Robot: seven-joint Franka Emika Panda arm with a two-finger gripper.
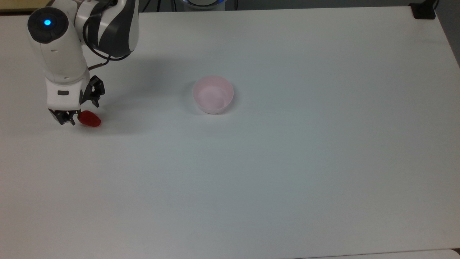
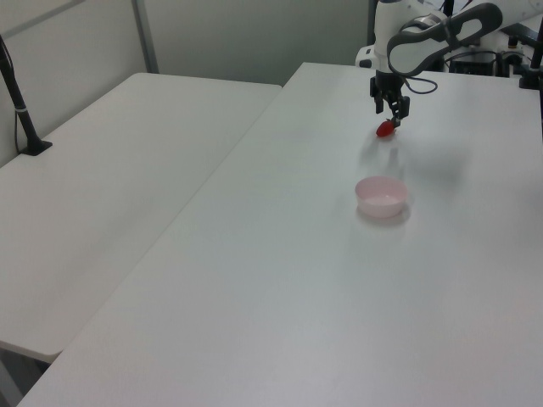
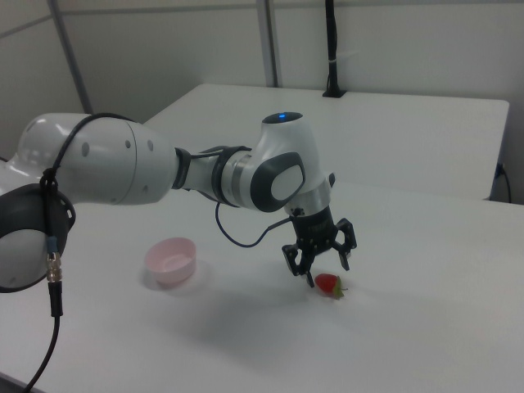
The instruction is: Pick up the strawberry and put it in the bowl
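Note:
The red strawberry (image 1: 90,119) lies on the white table (image 1: 287,162) at the top view's left, its green stem end tucked under the gripper. My gripper (image 1: 83,113) is down low over it and open, one finger on each side of the fruit. The right view shows the gripper (image 3: 327,273) spread just above the strawberry (image 3: 327,284); whether a finger touches it I cannot tell. The pale pink bowl (image 1: 201,104) stands upright and holds nothing, well off to the top view's right of the strawberry. In the left view the bowl (image 2: 381,203) sits nearer than the strawberry (image 2: 385,130) and gripper (image 2: 392,117).
The white arm (image 1: 64,46) rises from the top view's upper left. A black fitting (image 1: 424,10) sits at the table's far right corner. A second white table (image 2: 110,170) with a black post (image 2: 21,110) adjoins on the left view's left.

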